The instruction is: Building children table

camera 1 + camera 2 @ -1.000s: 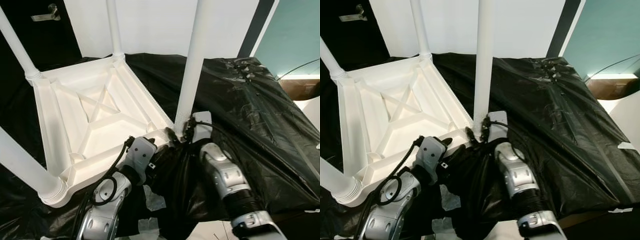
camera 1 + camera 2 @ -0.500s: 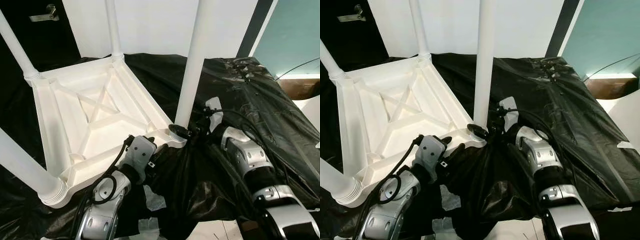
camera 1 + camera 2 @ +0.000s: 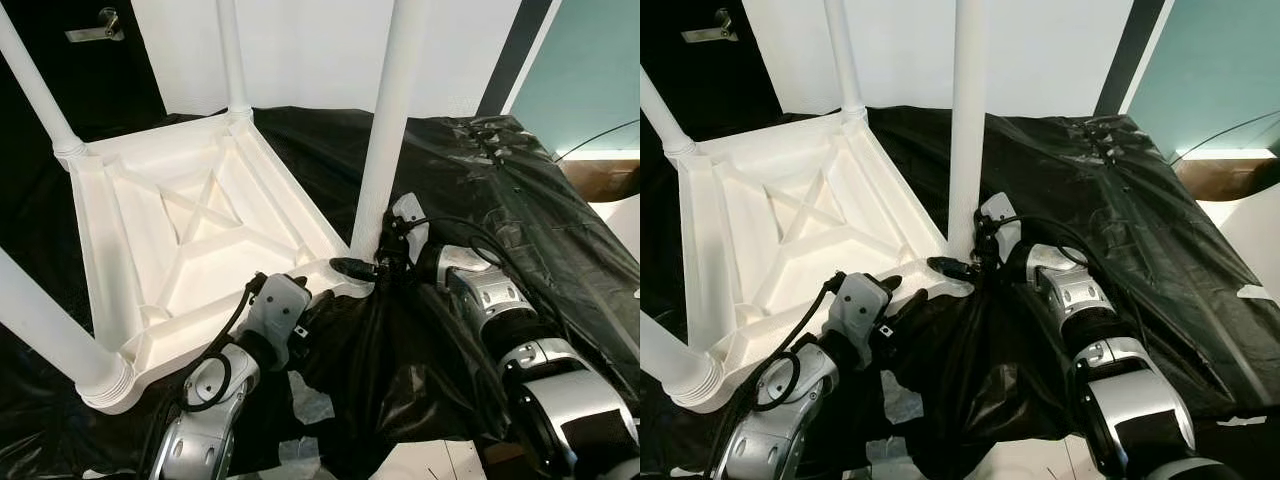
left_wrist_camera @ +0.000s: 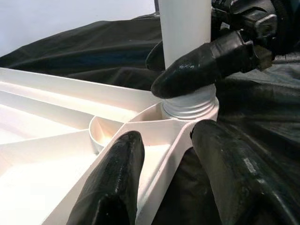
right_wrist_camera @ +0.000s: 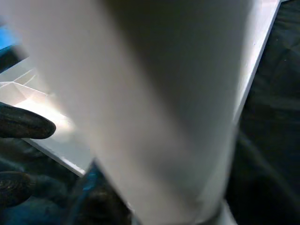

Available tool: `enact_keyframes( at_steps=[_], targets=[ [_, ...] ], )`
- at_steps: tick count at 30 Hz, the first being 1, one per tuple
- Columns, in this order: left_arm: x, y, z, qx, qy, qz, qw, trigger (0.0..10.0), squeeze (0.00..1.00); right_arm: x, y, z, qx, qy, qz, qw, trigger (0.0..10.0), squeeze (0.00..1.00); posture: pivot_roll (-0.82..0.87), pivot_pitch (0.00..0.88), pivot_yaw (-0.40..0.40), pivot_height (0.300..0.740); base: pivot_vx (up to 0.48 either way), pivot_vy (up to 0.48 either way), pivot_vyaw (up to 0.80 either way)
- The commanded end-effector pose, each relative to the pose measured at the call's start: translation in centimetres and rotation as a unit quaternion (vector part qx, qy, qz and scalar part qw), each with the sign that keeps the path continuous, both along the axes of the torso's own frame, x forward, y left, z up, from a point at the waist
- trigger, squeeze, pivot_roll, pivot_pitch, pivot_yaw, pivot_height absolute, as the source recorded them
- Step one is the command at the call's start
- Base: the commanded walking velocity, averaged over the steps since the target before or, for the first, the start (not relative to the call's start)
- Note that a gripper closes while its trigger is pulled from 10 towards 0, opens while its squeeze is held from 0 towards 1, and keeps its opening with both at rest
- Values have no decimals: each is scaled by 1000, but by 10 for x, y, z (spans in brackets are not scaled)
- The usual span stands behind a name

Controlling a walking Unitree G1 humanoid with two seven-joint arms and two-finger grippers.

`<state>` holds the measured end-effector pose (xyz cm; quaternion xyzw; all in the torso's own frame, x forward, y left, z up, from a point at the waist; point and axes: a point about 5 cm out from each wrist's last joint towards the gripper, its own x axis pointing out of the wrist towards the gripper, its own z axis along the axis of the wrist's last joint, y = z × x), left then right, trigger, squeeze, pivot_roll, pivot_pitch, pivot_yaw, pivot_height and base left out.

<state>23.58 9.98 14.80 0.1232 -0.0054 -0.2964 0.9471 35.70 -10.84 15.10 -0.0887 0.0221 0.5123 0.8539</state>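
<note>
Table leg [image 3: 385,150] stands grasped at its base by right pincer [image 3: 368,262].

In front of you the table [image 3: 190,240] lies upside down on a plastic sheet [image 3: 480,200], toward your left. Its legs stand up at the corners. The nearest right leg [image 3: 385,130] rises beside your right gripper [image 3: 368,268]. Your left gripper [image 4: 164,178] sits at the table's near edge, one finger on each side of the rim.

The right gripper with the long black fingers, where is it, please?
In the left eye view, the right gripper clasps the white table leg at its base, at the upturned table's near-right corner.
</note>
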Motion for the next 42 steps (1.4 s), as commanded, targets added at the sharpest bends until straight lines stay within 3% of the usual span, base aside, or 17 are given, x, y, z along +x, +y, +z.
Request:
enact_keyframes(
  at_steps=[1,8,9,10,11,14,22,23,24,27,31,33,38,42],
  targets=[
    [0,1,-2,1,3,23,1000,10000,0,-1,-2,-5,-14,10,8,1000,0,0,148,29,-46,740,0,0,0],
    [0,0,-2,2,4,19,1000,10000,0,-2,-5,-11,-3,22,-10,1000,0,0,142,26,-43,740,0,0,0],
    [1,0,-2,2,4,18,1000,10000,0,-1,-4,-12,-1,23,-29,999,6078,0,142,26,-43,740,0,0,0],
    [1,0,-2,2,4,18,1000,10000,0,-1,-4,-12,-1,23,-29,999,6078,0,142,26,-43,740,0,0,0],
    [1,0,-2,2,4,18,1000,10000,0,-1,-3,-14,-1,24,-42,999,10000,0,142,23,-46,740,0,0,0],
    [2,0,-2,4,1,17,1000,10000,0,0,-2,-18,-6,16,-104,994,10000,0,140,19,-63,740,0,0,0],
    [7,-1,0,2,-7,21,1000,10000,0,2,-4,-21,5,19,-174,985,10000,0,125,9,-86,740,0,0,0],
    [10,-2,1,2,-13,23,1000,10000,0,3,-6,-23,11,22,-211,977,10000,0,125,11,-94,740,0,0,0],
    [10,-2,1,2,-13,23,1000,10000,0,3,-6,-23,11,22,-211,977,10000,0,125,11,-94,740,0,0,0],
    [13,-1,5,1,-24,28,999,10000,0,-4,-10,-26,26,15,-311,950,10000,0,106,32,-100,740,0,0,0],
    [14,1,6,3,-26,28,999,10000,0,-11,-6,-27,39,14,-347,937,10000,0,105,33,-98,740,0,0,0],
    [14,1,6,3,-26,28,999,10000,0,-11,-6,-27,39,14,-347,937,10000,0,105,33,-98,740,0,0,0],
    [17,3,8,6,-29,29,999,10000,0,-17,2,-29,51,16,-402,914,10000,0,104,33,-99,740,0,0,0],
    [18,2,7,8,-32,29,999,10000,0,-19,8,-28,54,18,-408,911,10000,0,105,30,-101,740,0,0,0]
  ],
)
